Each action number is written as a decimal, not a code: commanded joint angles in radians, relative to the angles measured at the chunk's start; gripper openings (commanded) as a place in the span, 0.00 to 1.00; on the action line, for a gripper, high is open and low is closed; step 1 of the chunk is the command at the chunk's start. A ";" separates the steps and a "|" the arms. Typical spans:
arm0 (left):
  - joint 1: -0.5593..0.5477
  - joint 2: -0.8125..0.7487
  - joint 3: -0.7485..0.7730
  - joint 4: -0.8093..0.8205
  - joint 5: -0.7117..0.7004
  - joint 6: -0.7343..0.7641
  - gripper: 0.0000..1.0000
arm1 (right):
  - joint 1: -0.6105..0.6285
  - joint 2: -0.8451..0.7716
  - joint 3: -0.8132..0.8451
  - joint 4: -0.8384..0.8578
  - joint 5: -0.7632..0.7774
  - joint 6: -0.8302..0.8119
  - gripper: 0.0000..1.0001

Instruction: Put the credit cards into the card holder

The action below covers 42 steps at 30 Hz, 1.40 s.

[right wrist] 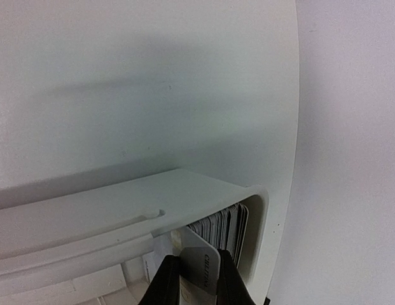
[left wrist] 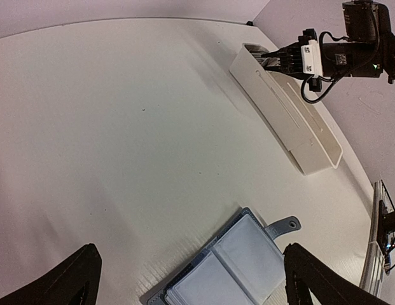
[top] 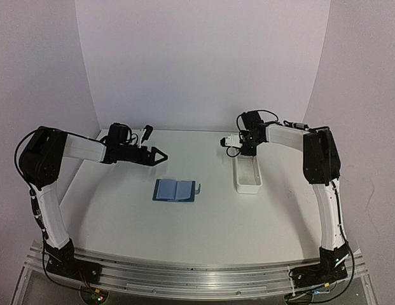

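The dark-blue card holder lies open on the table, clear pockets up, snap tab at its right edge. In the left wrist view it lies just below and between my fingers. My left gripper is open and empty, hovering behind and left of the holder. My right gripper reaches down into the far end of the white tray. In the right wrist view the right gripper is part open around a grey credit card, next to a stack of upright cards.
The long white tray also shows in the left wrist view and the right wrist view. White walls close the table's back and sides. The aluminium rail with the arm bases runs along the near edge.
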 commanded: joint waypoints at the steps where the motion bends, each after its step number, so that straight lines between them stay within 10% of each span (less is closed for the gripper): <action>1: 0.006 -0.026 0.004 0.031 0.017 -0.009 1.00 | 0.004 -0.066 0.033 0.025 0.008 0.005 0.16; 36: 0.006 -0.055 -0.019 0.042 0.040 -0.013 1.00 | 0.008 -0.139 0.097 -0.095 -0.052 0.073 0.00; 42: 0.010 -0.075 -0.033 0.004 0.006 -0.109 0.99 | 0.035 -0.151 0.310 -0.081 -0.121 0.385 0.00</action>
